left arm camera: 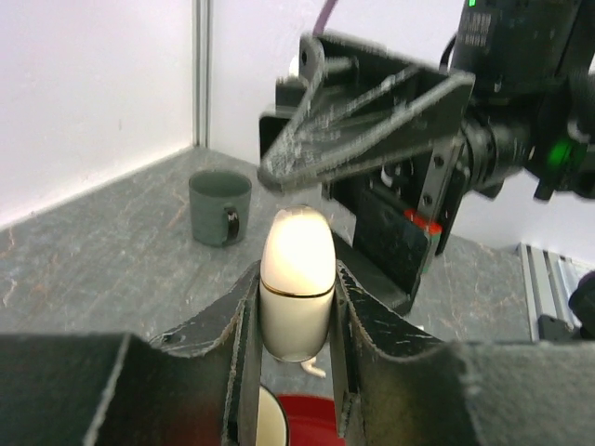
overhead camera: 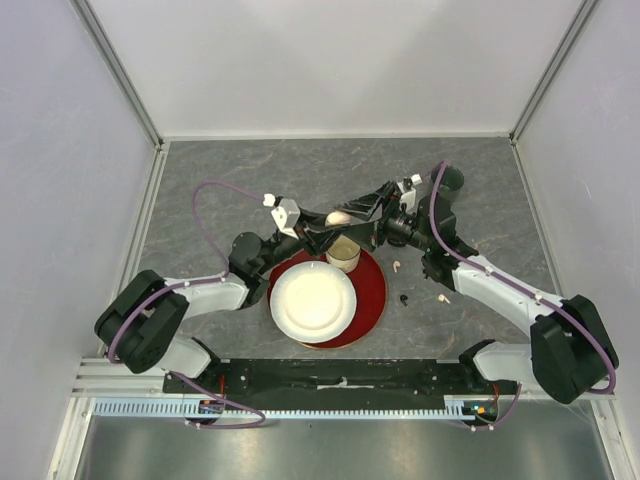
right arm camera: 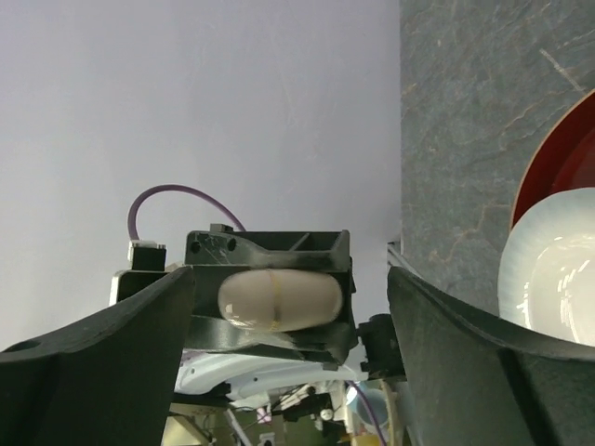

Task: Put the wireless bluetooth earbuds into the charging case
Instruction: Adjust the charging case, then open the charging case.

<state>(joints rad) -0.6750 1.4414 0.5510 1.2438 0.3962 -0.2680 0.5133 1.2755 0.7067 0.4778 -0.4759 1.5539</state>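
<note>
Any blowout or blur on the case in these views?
Left wrist: the charging case top is blown out, and the right gripper behind looks smeared. Right wrist: case evenly lit, seam readable, own fingers dark and soft. Top external: sharp, even light.

- White tube-shaped arm links (overhead camera: pixel 215 293) between bulky black joint housings (overhead camera: pixel 140 325).
- A thin purple cable (overhead camera: pixel 213 184) along each arm (same colour on both).
- Black lattice-cut gripper fingers (left arm camera: pixel 372 121); small green indicator light (left arm camera: pixel 560 149).

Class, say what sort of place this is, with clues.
Probably a robot test cell: plain white panel walls box in a grey stone-patterned tabletop, with an aluminium rail at its near edge.
</note>
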